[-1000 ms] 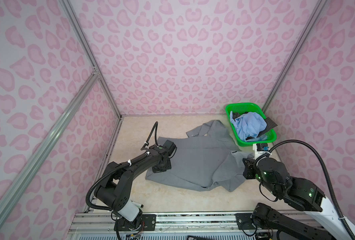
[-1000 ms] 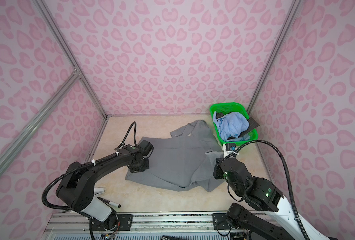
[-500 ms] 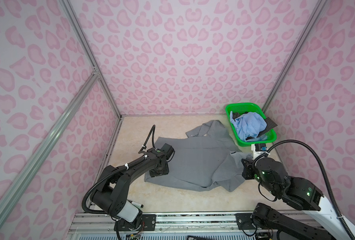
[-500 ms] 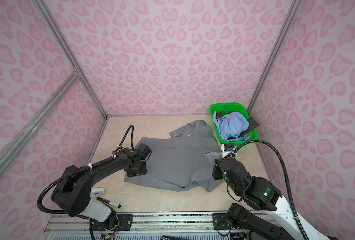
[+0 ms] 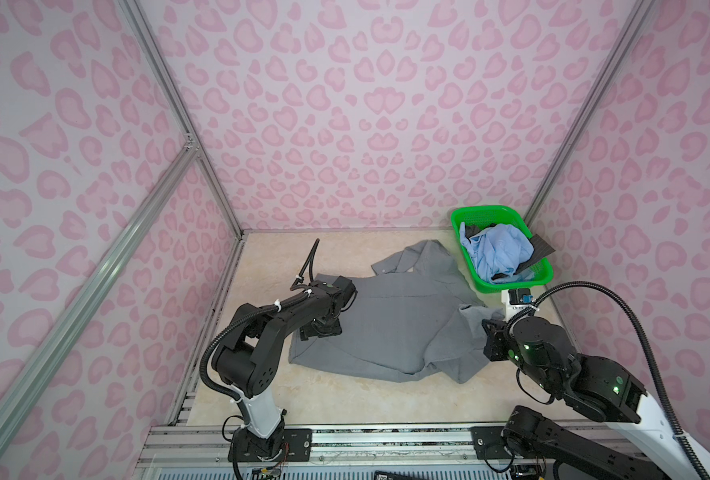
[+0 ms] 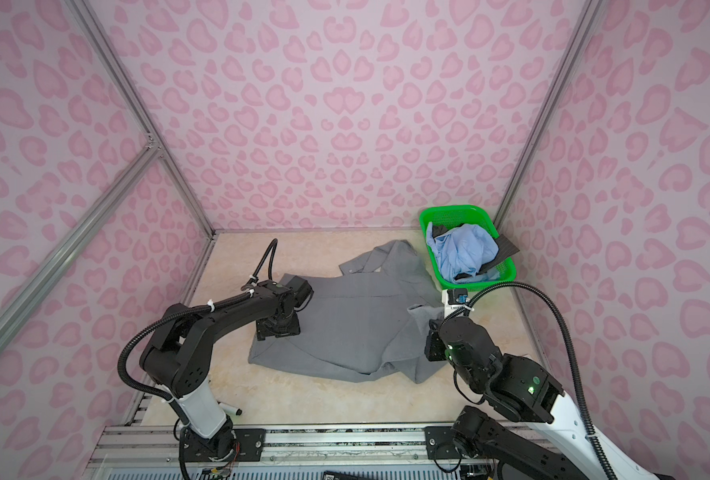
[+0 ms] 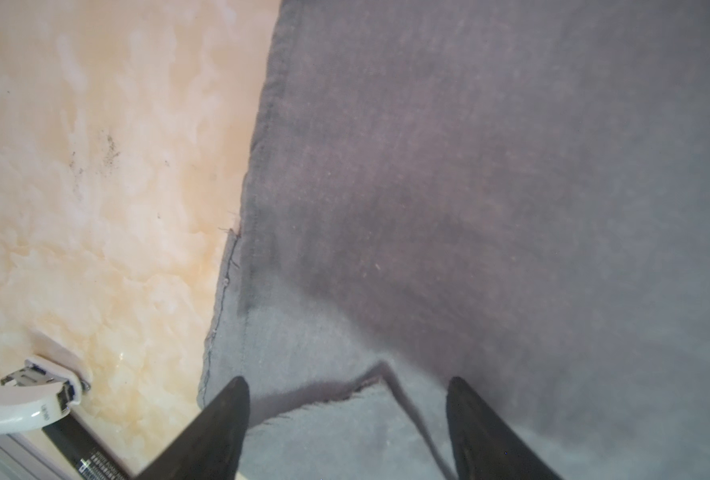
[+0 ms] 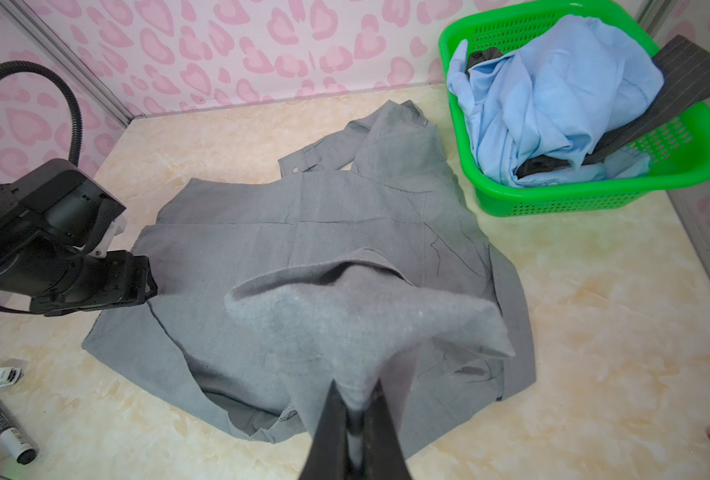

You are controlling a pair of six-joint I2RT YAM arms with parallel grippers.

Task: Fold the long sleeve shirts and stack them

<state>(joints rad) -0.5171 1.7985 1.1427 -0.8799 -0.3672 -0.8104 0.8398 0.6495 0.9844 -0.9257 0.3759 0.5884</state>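
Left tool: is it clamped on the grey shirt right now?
No, the left tool stands open, its fingers spread apart over the grey shirt with the cloth lying loose between them.

You are looking into a robot test cell in a lab, not a home. Pink heart-print panels (image 5: 365, 124) close in three sides between aluminium frame posts (image 5: 169, 83). The worktop (image 5: 365, 399) is a marble-look board. The left arm (image 5: 270, 328) and right arm (image 5: 552, 353) stand bolted to a metal rail (image 5: 386, 440) at its front edge.
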